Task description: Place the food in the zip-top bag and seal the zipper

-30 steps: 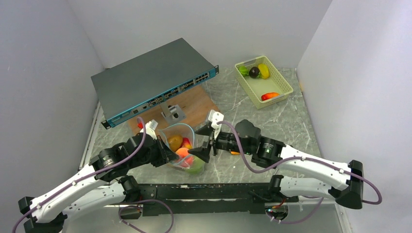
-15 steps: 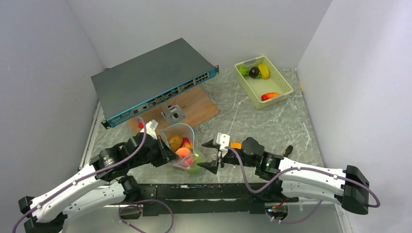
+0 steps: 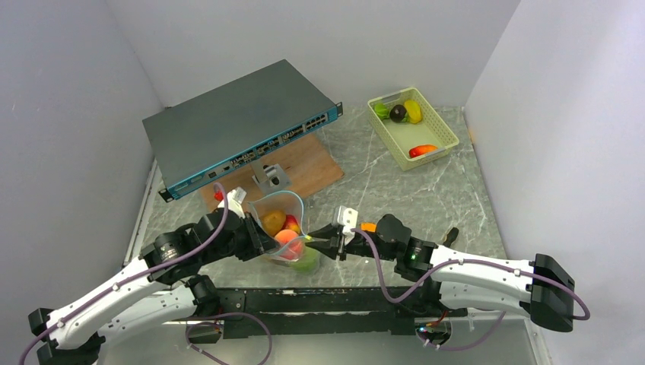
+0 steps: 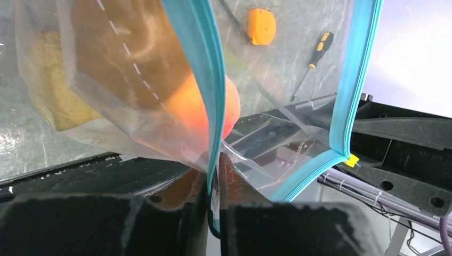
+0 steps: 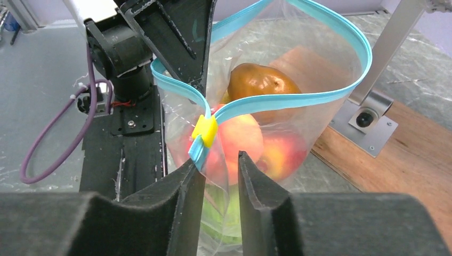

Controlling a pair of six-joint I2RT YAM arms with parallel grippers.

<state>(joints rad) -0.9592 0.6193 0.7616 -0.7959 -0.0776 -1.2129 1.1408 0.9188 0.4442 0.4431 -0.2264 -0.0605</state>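
The clear zip-top bag (image 3: 283, 228) stands between both arms, mouth gaping. Inside are food pieces: a brown pear (image 5: 258, 80), a peach (image 5: 242, 136), a red-yellow apple (image 5: 282, 152) and a green cabbage (image 5: 221, 213) at the bottom. My left gripper (image 4: 213, 176) is shut on the teal zipper (image 4: 205, 64) at the bag's left rim. My right gripper (image 5: 218, 162) is at the bag's near corner, jaws narrowly apart around the film just under the yellow slider tab (image 5: 205, 129).
A pale green basket (image 3: 449, 135) with more toy food sits at the back right. A grey network switch (image 3: 236, 125) lies over a wooden board (image 3: 308, 169) behind the bag. An orange tape measure (image 3: 369, 226) and a screwdriver (image 4: 314, 56) lie right of the bag.
My right arm has dropped and moved toward the front to the bag's corner, and its jaws have narrowed from wide apart. The left arm and the bag have stayed put.
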